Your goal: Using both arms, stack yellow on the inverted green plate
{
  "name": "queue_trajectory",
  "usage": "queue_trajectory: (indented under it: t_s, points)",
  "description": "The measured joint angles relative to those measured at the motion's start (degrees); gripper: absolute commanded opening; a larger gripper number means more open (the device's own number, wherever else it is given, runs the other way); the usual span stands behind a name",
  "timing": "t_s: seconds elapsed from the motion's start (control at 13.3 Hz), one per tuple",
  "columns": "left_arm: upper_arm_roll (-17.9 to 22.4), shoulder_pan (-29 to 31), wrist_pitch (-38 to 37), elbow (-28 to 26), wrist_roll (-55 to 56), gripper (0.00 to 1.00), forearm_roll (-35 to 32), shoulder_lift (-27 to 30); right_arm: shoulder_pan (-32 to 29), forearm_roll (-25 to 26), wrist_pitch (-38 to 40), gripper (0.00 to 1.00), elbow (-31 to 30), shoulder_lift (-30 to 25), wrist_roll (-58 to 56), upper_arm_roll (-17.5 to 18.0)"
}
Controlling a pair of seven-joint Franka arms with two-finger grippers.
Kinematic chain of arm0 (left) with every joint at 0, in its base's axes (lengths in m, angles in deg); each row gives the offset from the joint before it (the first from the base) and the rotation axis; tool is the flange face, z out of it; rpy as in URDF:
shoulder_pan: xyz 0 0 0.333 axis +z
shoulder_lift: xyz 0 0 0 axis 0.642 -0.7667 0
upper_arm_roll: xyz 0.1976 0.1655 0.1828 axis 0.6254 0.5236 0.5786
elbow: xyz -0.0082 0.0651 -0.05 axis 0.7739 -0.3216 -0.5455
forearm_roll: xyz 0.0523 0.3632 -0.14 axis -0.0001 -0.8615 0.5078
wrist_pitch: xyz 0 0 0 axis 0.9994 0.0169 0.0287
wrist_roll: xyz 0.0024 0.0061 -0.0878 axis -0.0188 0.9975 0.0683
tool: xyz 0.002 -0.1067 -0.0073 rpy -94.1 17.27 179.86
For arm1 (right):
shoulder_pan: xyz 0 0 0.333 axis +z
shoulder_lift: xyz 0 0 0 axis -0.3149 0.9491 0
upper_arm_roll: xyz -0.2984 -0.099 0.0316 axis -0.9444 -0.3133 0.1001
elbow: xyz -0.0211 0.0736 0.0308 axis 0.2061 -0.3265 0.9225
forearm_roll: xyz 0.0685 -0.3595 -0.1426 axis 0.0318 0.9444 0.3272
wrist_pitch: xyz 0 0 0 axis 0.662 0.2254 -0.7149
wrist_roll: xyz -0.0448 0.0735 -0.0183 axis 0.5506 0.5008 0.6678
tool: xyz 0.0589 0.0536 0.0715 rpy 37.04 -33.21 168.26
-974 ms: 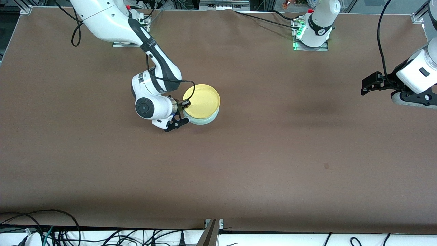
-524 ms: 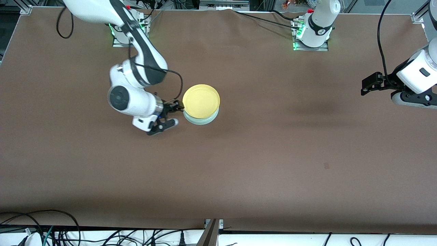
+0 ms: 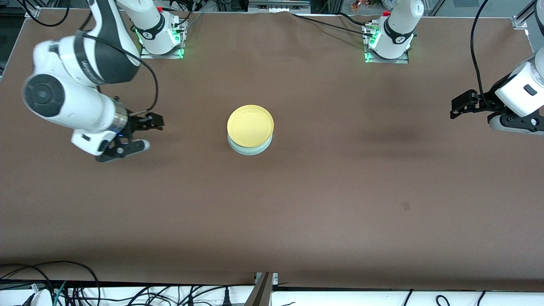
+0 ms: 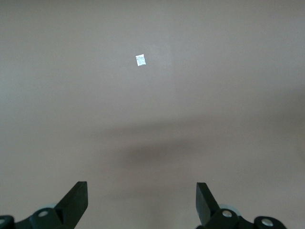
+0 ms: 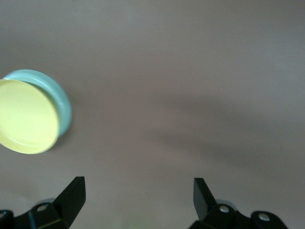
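The yellow plate (image 3: pixel 250 125) rests rim-up on the inverted green plate (image 3: pixel 251 150) in the middle of the table, and only the green plate's edge shows beneath it. The right wrist view shows the stack from the side, yellow plate (image 5: pixel 26 117) on green plate (image 5: pixel 59 95). My right gripper (image 3: pixel 149 133) hangs open and empty over bare table toward the right arm's end, well apart from the stack; its jaws (image 5: pixel 138 191) frame only tablecloth. My left gripper (image 3: pixel 454 109) waits open and empty over the left arm's end, with nothing between its fingers (image 4: pixel 141 193).
Brown cloth covers the table (image 3: pixel 323 191). A small pale mark (image 3: pixel 406 206) lies on it toward the left arm's end, also showing as a pale mark (image 4: pixel 140 60) in the left wrist view. Arm bases (image 3: pixel 160 40) (image 3: pixel 389 44) stand along the edge farthest from the front camera. Cables (image 3: pixel 63 289) lie past the nearest edge.
My right gripper opened, let go of the yellow plate's rim and drew away toward the right arm's end of the table. The plates stayed stacked. The left arm has not moved.
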Motion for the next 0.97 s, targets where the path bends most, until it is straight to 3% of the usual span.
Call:
queue_trajectory:
  t_s: [0.22,0.6,0.97]
  points:
    - [0.0,0.0,0.0,0.0,0.0,1.0,0.0,0.0,0.0,5.7,4.8,1.0,5.6,0.1,0.0,-0.5]
    - [0.0,0.0,0.0,0.0,0.0,1.0,0.0,-0.1,-0.2,6.1,6.5,1.0,11.1,0.4,-0.1,-4.6]
    - [0.0,0.0,0.0,0.0,0.0,1.0,0.0,-0.1,-0.1,6.2,7.4,1.0,13.6,0.8,0.0,-4.7]
